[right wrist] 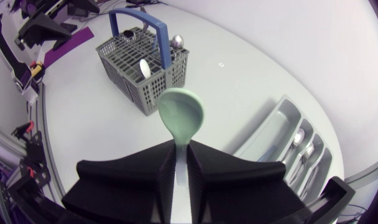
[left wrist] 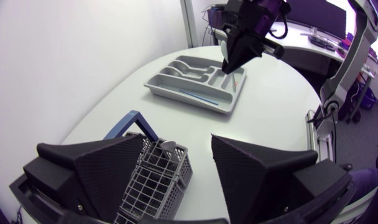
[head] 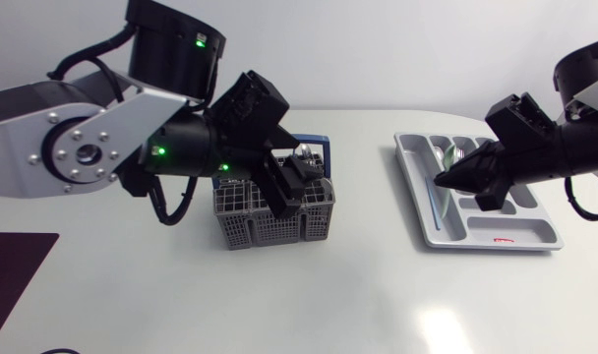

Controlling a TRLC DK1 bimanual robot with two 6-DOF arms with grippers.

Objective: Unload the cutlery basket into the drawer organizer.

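A pale green spoon (right wrist: 183, 115) hangs above the drawer organizer (head: 407, 162), its handle pinched between the closed fingers of the right gripper (right wrist: 183, 147) and its bowl pointing out ahead of them. The gripper sits over the organizer's long side compartment. A metal spoon (right wrist: 296, 138) and a fork (right wrist: 309, 151) already lie in neighbouring slots, and a thin blue piece (left wrist: 198, 95) lies in the long compartment along the organizer's side.

The step in hand appears to be setting the green spoon down. To do it well, the handle should be turned parallel to the dividers and the spoon brought over the slot that holds the metal spoon. It should then be carried low into that slot before the fingers part, so that the bowl neither catches a divider nor bounces into the fork's slot. A release from height risks exactly that.

Well apart from the organizer, on the left arm's side, stands the cutlery basket (head: 269, 228), grey mesh with a blue handle. A white spoon (right wrist: 144, 67) and a metal spoon (right wrist: 176, 42) stand upright in it, so the unloading looks partly done. The left gripper (left wrist: 178, 143) hovers over the basket with its fingers spread wide, holding nothing. From there it looks placed for the next pick, best made once the right arm is away from the organizer.
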